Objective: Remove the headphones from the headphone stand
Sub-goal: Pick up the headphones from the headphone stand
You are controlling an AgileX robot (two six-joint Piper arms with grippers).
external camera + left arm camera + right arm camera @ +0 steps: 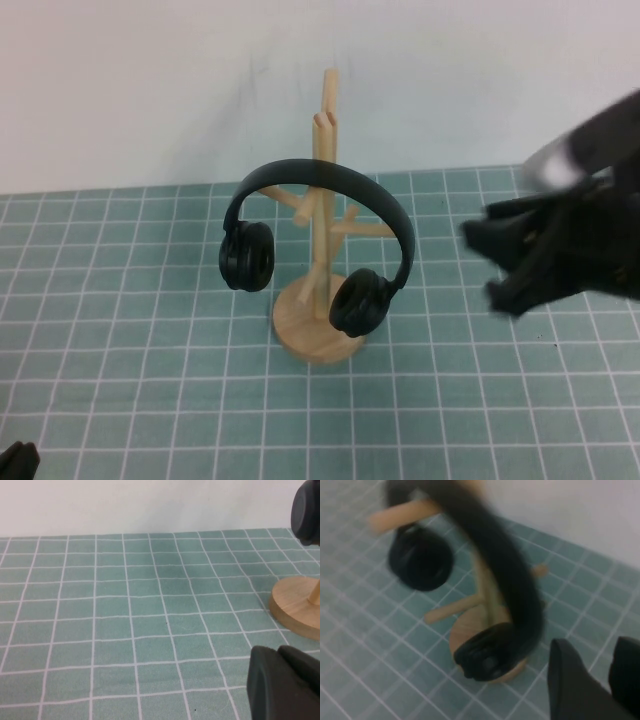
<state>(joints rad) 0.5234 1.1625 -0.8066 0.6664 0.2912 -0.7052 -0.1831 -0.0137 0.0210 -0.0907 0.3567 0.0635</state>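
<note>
The matte black headphones (312, 175) hang by their headband on a peg of the light wooden headphone stand (322, 130), one ear cup on each side of the post. The stand's round base (300, 335) rests on the green grid mat. My right gripper (488, 265) is open and empty, in the air to the right of the headphones and apart from them. The right wrist view shows its fingers (570, 680) near the headphones (505, 575) and stand (462, 627). My left gripper (18, 460) is shut and empty at the near left corner, also shown in the left wrist view (280, 680).
The green grid mat (130, 300) covers the table, with a white wall behind. The left wrist view shows the stand's base (297, 607) and one ear cup (306, 512) at its edge.
</note>
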